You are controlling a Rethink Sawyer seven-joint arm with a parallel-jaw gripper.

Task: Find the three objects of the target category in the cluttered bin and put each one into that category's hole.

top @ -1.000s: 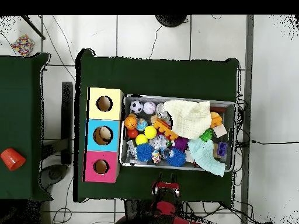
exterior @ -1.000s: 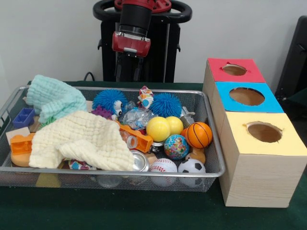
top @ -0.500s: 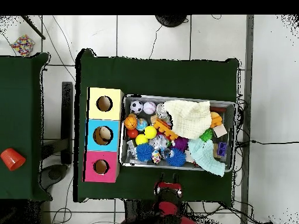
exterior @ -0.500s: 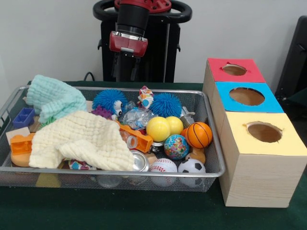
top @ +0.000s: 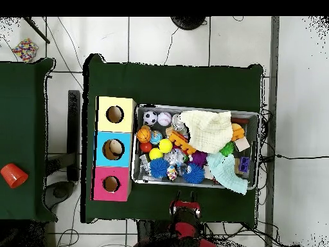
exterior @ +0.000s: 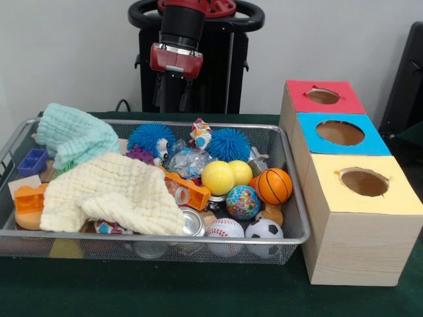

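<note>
The red and black gripper (exterior: 172, 100) is shown raised behind the far rim of the wire-mesh bin (exterior: 296, 218), its two dark fingers wide apart and empty. The search step is judged not yet begun, since nothing is held and the gripper is clear of the contents. The target category is not indicated. Grouped at the bin's end nearest the boxes are the balls: two yellow balls (exterior: 218, 177), an orange basketball (exterior: 274, 185), a globe-printed ball (exterior: 242, 201), a white baseball (exterior: 225, 229) and a black-and-white football (exterior: 264, 229). Two spiky blue balls (exterior: 151, 137) lie at the far side. A cream muslin cloth (exterior: 112, 191) and a mint cloth (exterior: 74, 135) cover other items. Beside the bin stand three wooden boxes with red (exterior: 323, 96), blue (exterior: 340, 133) and yellow (exterior: 364, 182) holed lids. A descent onto one exposed item is called for next.
</note>
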